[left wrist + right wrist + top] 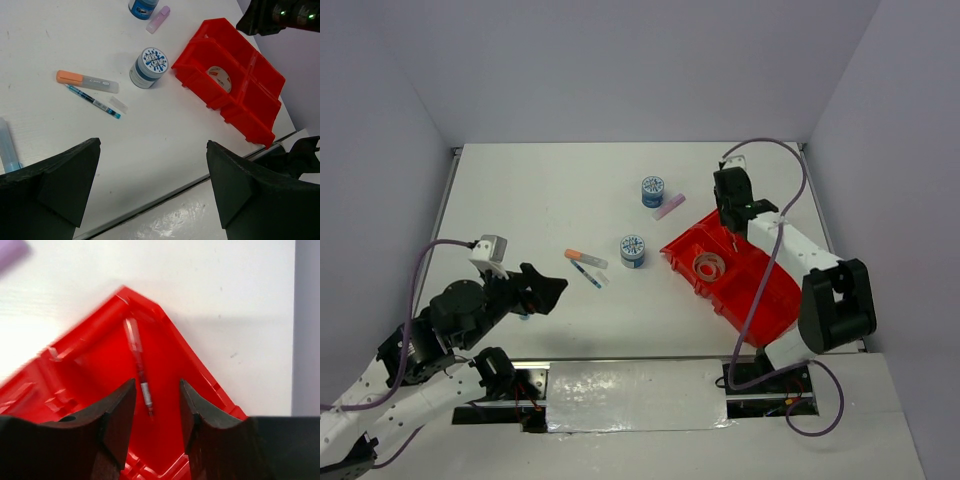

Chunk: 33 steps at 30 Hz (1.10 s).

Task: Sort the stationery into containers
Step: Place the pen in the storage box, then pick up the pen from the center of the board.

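Near the table's [520,200] near edge, the left gripper [552,290] gapes wide. Mid-table lie an orange-tipped marker [585,258] and a blue pen [588,275]. Toward the right edge, the red tray [760,295] holds a tape ring [708,266]. Above its far corner the right gripper [157,385] stands parted, with a red pen [139,367] in the compartment beneath.

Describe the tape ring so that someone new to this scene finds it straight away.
Find the red tray on the right of the table. In its compartment nearest the table's middle lies the clear tape ring. Unlike the patterned jar just left of the tray, it is see-through with an open hole.
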Each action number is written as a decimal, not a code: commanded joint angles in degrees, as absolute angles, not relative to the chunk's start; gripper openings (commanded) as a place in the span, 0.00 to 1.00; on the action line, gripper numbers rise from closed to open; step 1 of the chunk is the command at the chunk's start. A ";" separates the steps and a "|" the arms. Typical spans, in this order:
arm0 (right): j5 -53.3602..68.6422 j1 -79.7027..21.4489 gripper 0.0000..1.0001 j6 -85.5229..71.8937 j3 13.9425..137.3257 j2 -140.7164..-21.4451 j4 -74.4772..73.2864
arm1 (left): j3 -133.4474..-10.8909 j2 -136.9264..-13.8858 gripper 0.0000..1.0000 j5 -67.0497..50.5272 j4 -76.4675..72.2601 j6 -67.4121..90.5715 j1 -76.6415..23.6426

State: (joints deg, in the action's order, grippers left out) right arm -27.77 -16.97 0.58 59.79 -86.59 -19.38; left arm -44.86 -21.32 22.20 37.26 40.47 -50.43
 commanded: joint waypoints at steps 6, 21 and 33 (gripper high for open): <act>-9.69 -18.18 0.79 -8.52 68.55 -68.93 -26.70 | -47.46 -27.40 0.99 28.72 39.53 43.23 -50.36; -13.94 -48.68 0.93 -27.84 54.76 -63.47 -21.01 | -50.10 -46.55 0.99 41.40 48.43 69.94 -50.27; -19.87 -55.28 0.93 -31.73 46.59 -56.97 -25.14 | -60.62 -80.82 0.83 33.23 47.98 79.70 -42.80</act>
State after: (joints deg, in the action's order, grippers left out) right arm -17.23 -54.61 -30.37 48.60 -60.18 -25.21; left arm -55.92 -76.31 35.42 47.57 75.24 -43.16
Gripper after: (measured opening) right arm 0.926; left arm 0.837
